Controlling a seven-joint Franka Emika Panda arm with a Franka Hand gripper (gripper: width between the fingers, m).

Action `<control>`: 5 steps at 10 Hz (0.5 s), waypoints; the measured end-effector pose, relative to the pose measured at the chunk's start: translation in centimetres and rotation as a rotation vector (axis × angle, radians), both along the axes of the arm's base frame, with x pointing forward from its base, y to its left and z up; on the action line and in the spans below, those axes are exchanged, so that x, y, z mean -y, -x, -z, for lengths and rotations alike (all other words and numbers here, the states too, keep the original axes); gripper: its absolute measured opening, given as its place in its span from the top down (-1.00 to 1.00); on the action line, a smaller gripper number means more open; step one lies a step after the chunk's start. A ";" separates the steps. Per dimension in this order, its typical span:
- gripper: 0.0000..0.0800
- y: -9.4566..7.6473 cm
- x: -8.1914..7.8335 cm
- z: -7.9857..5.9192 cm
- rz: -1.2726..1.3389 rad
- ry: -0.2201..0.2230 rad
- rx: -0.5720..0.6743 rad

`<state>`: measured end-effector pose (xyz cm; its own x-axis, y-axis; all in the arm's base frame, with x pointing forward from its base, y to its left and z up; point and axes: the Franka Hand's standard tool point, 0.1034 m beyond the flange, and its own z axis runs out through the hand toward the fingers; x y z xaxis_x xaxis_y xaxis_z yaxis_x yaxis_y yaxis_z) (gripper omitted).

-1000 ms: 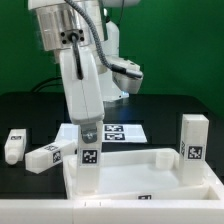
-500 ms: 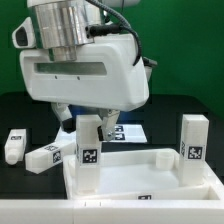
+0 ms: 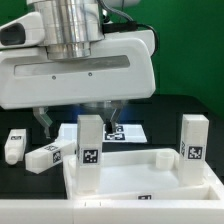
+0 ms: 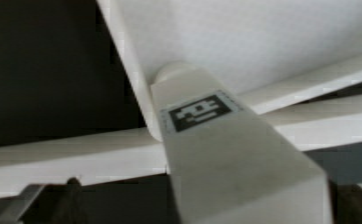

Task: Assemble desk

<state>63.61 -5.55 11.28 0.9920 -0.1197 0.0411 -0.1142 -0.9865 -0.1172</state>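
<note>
The white desk top (image 3: pixel 140 178) lies at the front with its rim up. One white tagged leg (image 3: pixel 90 142) stands in its near corner at the exterior view's left, another leg (image 3: pixel 192 140) in the near corner at the right. My gripper (image 3: pixel 76 118) hangs open at the left leg, fingers (image 3: pixel 42 122) spread wider than the leg and apart from it. In the wrist view the leg (image 4: pixel 222 150) with its tag runs between the two dark fingertips (image 4: pixel 53 200) of the gripper (image 4: pixel 210 205), with a gap on each side.
Two loose tagged legs (image 3: pixel 13 146) (image 3: pixel 50 155) lie on the black table at the exterior view's left of the desk top. The marker board (image 3: pixel 128 132) lies behind the top. The large hand body hides the back of the scene.
The gripper, which was down on the left leg a second ago, has opened; the hand now fills the upper view. The leg stays standing in its corner.
</note>
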 end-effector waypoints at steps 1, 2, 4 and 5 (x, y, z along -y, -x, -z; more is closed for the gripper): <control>-0.60 0.0 0.0 0.1 0.049 -0.003 -0.006; -0.60 0.0 0.0 0.1 0.061 -0.004 -0.008; 0.21 0.1 0.0 0.2 0.194 -0.011 -0.024; 0.21 0.0 0.0 0.2 0.351 -0.018 -0.042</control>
<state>63.60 -5.60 11.08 0.8909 -0.4541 -0.0035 -0.4511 -0.8841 -0.1219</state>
